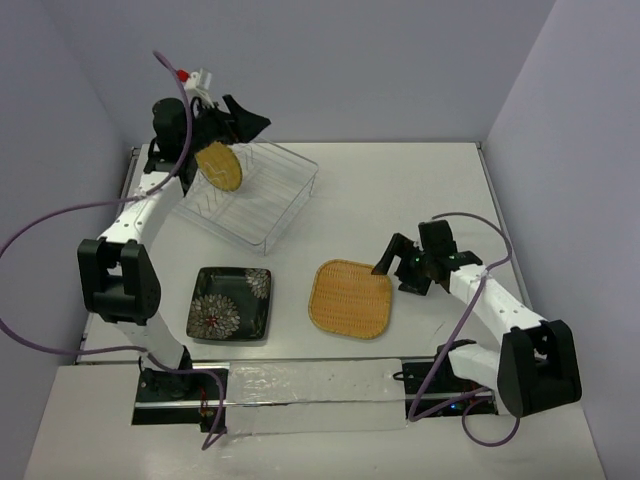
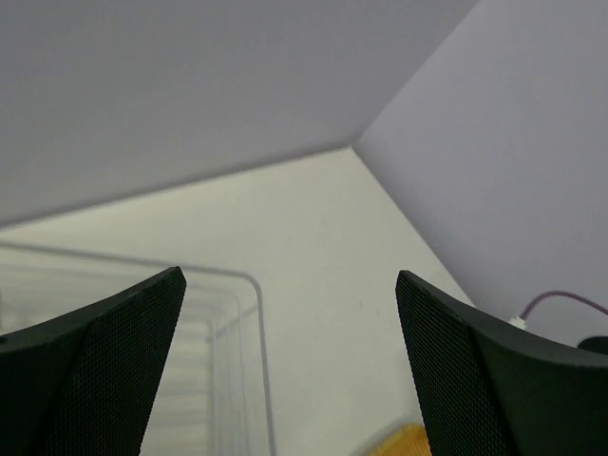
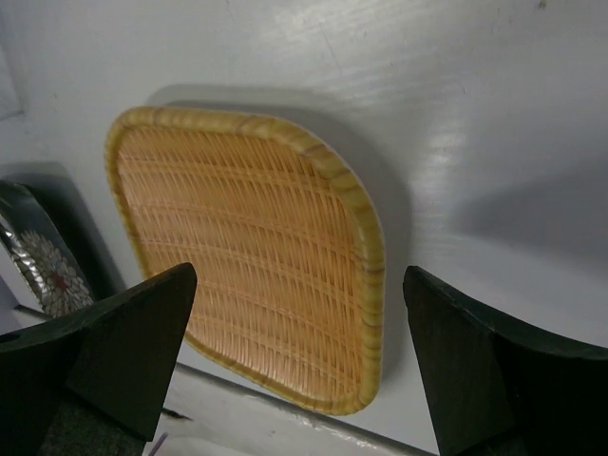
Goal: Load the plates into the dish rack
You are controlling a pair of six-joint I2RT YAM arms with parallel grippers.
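Left wrist view: L gripper [image 2: 290, 277] is open as wide as it goes, w/ nothing btw its two black, bumpy fingers [image 2: 104, 361]. It hangs up high over the far left end of the dish rack [image 1: 293, 212]. Just under it the small round yellow plate [image 1: 220, 166] stands on its edge in the rack, a bit tilted, near the rack's left wall. Can't tell if the plate touches the arm beside it. The rack is thin see-through wire w/ ribs on its floor and sides that lean out. The rest of the rack runs on to the right of the plate.

R gripper [image 3: 299, 275] is wide open too and holds nothing. It sits low at the far right corner of the orange plate [image 3: 247, 237]. Can't tell if a finger touches the rim. That plate is a square w/ round corners. It looks woven like a basket, w/ a raised striped rim. It lies flat on the white table [image 1: 420, 190], near the front edge. Just left of it, w/ a small gap, lies the black plate [image 1: 232, 303]. It is square and shiny, w/ white flowers. A strip of table lies btw the rack and both flat plates. Gray walls [image 1: 380, 60] close the table at the back and both sides. The rack is near the back left corner.
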